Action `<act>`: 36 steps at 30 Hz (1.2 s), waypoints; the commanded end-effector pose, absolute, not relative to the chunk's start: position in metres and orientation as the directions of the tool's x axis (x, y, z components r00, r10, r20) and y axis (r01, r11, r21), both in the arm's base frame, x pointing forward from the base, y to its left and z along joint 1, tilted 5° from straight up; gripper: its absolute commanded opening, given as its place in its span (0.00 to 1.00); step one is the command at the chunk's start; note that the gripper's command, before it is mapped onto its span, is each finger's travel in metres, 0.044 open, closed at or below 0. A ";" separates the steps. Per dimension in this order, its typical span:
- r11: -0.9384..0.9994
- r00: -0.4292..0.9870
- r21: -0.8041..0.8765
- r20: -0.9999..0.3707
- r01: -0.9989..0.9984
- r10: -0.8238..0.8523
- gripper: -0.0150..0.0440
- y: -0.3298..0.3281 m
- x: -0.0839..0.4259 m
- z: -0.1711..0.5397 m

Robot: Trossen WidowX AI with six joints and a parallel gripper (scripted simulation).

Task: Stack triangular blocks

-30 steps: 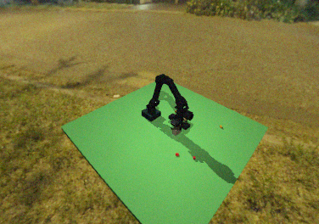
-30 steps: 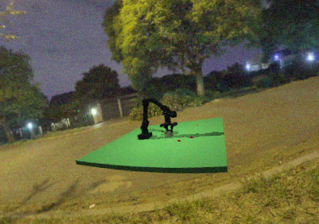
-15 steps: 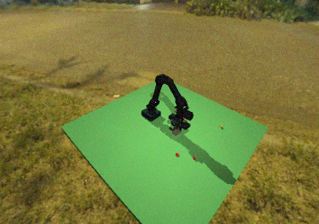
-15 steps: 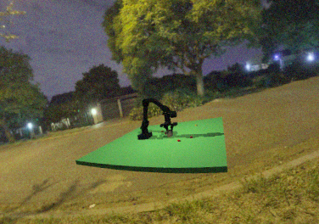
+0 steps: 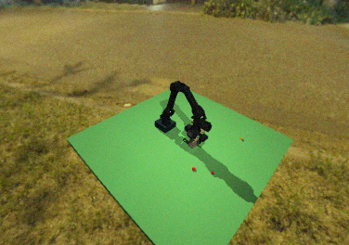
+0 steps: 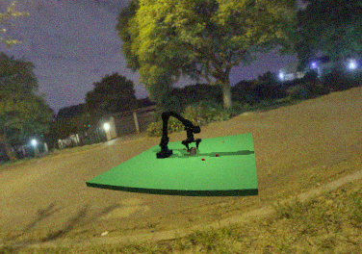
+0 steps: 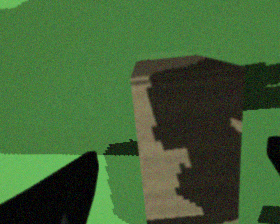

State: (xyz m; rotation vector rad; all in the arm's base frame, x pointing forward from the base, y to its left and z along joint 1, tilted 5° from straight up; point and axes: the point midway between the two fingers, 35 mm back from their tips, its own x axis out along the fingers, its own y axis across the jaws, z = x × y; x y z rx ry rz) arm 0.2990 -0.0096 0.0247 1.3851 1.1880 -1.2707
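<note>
Grey-brown block material (image 5: 193, 143) (image 6: 193, 151) (image 7: 201, 130) stands on the green table top (image 5: 130, 169) (image 6: 168, 177) under my hand. In the wrist view it is an upright-looking shape with a narrow end face at its top and patchy shadow over it. I cannot tell for certain whether both triangular blocks are in it, or whether their sloped faces meet evenly; its lower part is cut off by the frame. My gripper (image 5: 192, 142) (image 6: 193, 148) (image 7: 180, 152) is open, with one finger on each side of the block and a gap on both sides.
Two small red objects (image 5: 194, 169) (image 6: 203, 159) lie on the table in front of the block. A small orange object (image 5: 241, 138) (image 6: 222, 141) lies farther off to the right. The arm's base (image 5: 164, 124) (image 6: 164, 153) stands to the left, and the arm's shadow crosses the table.
</note>
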 end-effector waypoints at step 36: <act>-0.152 0.017 0.005 -0.997 0.988 0.081 1.00 -0.018 0.299 0.128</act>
